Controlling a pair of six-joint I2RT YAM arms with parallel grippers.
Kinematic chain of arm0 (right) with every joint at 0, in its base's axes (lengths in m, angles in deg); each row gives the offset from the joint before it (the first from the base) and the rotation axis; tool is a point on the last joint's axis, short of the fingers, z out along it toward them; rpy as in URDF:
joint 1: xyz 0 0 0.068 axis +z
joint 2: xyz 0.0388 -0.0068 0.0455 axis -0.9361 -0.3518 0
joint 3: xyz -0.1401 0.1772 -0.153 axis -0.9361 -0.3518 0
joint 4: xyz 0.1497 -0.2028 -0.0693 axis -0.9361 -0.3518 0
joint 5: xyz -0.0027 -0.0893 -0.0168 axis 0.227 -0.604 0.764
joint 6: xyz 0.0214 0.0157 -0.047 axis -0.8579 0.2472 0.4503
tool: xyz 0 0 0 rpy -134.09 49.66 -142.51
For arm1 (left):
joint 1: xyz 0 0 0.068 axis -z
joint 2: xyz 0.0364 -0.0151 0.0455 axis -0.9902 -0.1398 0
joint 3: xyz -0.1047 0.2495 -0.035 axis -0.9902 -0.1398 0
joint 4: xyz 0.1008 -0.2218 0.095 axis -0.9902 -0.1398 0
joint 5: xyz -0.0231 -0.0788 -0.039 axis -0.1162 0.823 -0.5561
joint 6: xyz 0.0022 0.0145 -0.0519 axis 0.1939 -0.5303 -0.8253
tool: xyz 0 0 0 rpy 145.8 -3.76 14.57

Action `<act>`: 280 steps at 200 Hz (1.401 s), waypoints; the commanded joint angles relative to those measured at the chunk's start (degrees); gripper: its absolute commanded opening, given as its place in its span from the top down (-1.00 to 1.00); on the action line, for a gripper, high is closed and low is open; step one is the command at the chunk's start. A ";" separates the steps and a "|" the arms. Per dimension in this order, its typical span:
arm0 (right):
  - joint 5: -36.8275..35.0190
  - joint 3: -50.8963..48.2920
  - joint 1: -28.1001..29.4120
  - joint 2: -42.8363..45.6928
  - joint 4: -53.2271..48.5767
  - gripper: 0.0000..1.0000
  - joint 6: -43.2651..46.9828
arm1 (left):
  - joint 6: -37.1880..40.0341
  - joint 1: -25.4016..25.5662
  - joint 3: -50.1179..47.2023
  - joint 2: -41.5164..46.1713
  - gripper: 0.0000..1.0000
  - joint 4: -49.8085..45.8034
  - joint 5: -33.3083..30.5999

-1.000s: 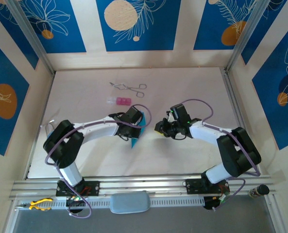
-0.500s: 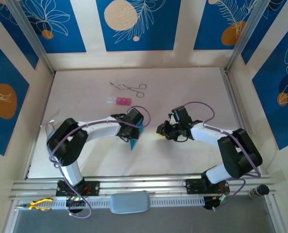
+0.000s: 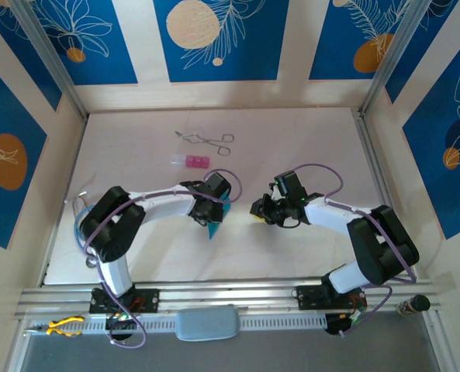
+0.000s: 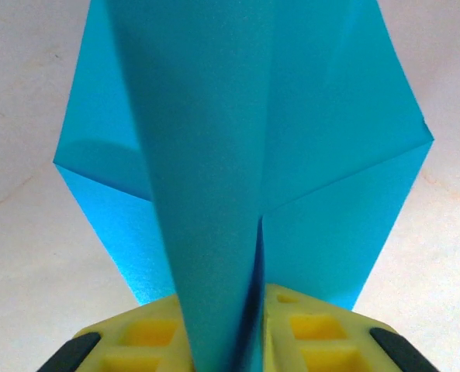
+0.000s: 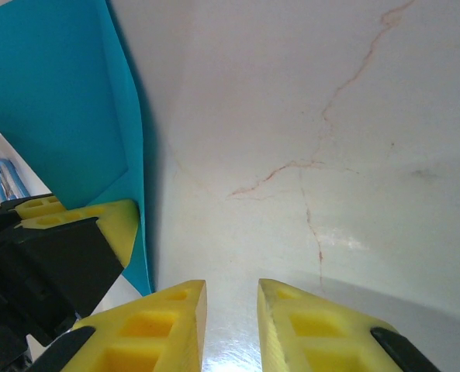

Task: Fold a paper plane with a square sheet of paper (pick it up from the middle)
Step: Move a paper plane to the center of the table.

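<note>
Paper plane (image 4: 292, 155), cyan, lies near the middle of the counter (image 5: 330, 116). Its raised central fold runs down between the left fingers (image 4: 144, 333), and the paper hides whether they clamp it or merely flank it. Right fingers (image 5: 160, 325) hover just beside the plane, slightly parted, with nothing between them.

Near the middle of the pale table (image 3: 307, 147): a blue paper plane (image 3: 213, 226), pointy end toward the near edge, poking out from under the left gripper (image 3: 216, 208). Off to its right, a little apart, the right gripper (image 3: 256, 211), facing it. Farther back, metal forceps (image 3: 206, 140) and, just in front, a small pink block (image 3: 192, 161)
</note>
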 commanded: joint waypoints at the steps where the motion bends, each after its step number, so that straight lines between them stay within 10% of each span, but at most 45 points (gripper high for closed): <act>1: 0.75 -0.41 -0.53 0.41 -0.50 0.52 0.07 | -1.62 0.93 0.97 -2.58 0.53 -2.43 -0.87; 149: 5.60 -3.57 -10.99 10.08 -6.30 0.51 7.48 | -22.31 7.96 10.41 -11.86 0.16 -12.14 -11.88; 280: 3.33 1.36 -15.68 15.47 -15.28 0.48 14.36 | -18.19 8.16 17.04 -4.29 -0.13 -16.60 -16.25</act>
